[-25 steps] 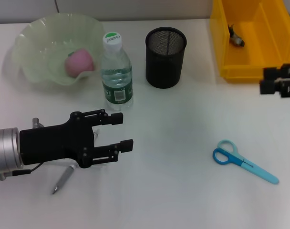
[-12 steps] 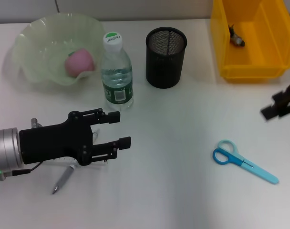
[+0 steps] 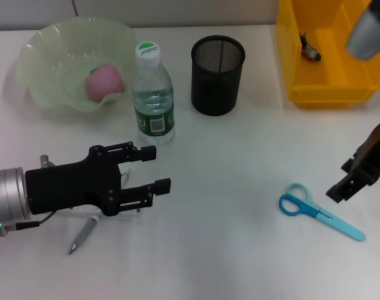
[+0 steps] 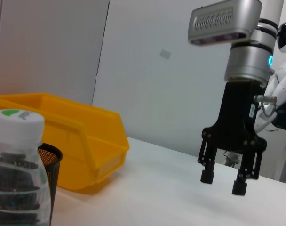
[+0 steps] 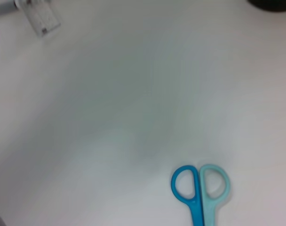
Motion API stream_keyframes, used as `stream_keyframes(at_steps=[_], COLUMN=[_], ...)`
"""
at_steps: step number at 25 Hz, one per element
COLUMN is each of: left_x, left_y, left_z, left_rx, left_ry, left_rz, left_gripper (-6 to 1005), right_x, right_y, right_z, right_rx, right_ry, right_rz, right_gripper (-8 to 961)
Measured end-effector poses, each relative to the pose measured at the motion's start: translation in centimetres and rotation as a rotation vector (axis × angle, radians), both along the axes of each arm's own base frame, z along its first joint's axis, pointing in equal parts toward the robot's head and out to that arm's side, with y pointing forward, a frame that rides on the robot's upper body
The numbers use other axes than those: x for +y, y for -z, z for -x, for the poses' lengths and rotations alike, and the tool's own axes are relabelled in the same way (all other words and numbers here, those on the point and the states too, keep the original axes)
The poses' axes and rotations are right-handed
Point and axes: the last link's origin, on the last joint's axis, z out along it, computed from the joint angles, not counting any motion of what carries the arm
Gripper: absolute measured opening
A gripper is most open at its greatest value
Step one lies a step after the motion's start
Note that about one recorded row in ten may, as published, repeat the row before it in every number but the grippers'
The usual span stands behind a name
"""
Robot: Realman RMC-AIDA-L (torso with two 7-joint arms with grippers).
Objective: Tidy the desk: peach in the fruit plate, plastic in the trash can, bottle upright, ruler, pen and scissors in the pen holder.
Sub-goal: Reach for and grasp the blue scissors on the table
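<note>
The pink peach (image 3: 104,81) lies in the pale green fruit plate (image 3: 43,47). Beside it the bottle (image 3: 153,94) (image 4: 18,179) stands upright, left of the black mesh pen holder (image 3: 217,75) (image 4: 52,162). A dark scrap of plastic (image 3: 310,49) lies in the yellow trash can (image 3: 327,87) (image 4: 63,141). Blue scissors (image 3: 318,211) (image 5: 199,188) lie flat at the right. My right gripper (image 3: 343,180) (image 4: 223,182) hangs open just right of their handles, pointing down. My left gripper (image 3: 159,169) is open below the bottle, over the pen (image 3: 82,236). The ruler is mostly hidden.
One end of the clear ruler lies on the white desk (image 3: 240,250) in the right wrist view. The trash can stands at the back right corner, behind the right arm (image 3: 368,28).
My right gripper has swung from beside the trash can down towards the desk next to the scissors. The left gripper has barely shifted.
</note>
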Motion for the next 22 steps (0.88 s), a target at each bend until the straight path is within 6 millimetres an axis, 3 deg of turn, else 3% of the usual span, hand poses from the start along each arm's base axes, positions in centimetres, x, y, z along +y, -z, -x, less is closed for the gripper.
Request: stream_keyframes(at_steps=[10, 22], left_x=[0.3, 0.5], left_y=[0.1, 0.1], left_z=[-0.2, -0.1], left_rx=[0.004, 0.015], left_ry=[0.008, 0.004], left_rz=[-0.01, -0.026], left_gripper=[696, 696], right_x=[-0.4, -0.1], right_y=[2.8, 4.4], right_z=[-1.3, -2.1], right_rx=[-0.053, -0.059], right_ry=[0.022, 0.011], right_rz=[0.029, 0.043], right_gripper=[601, 593])
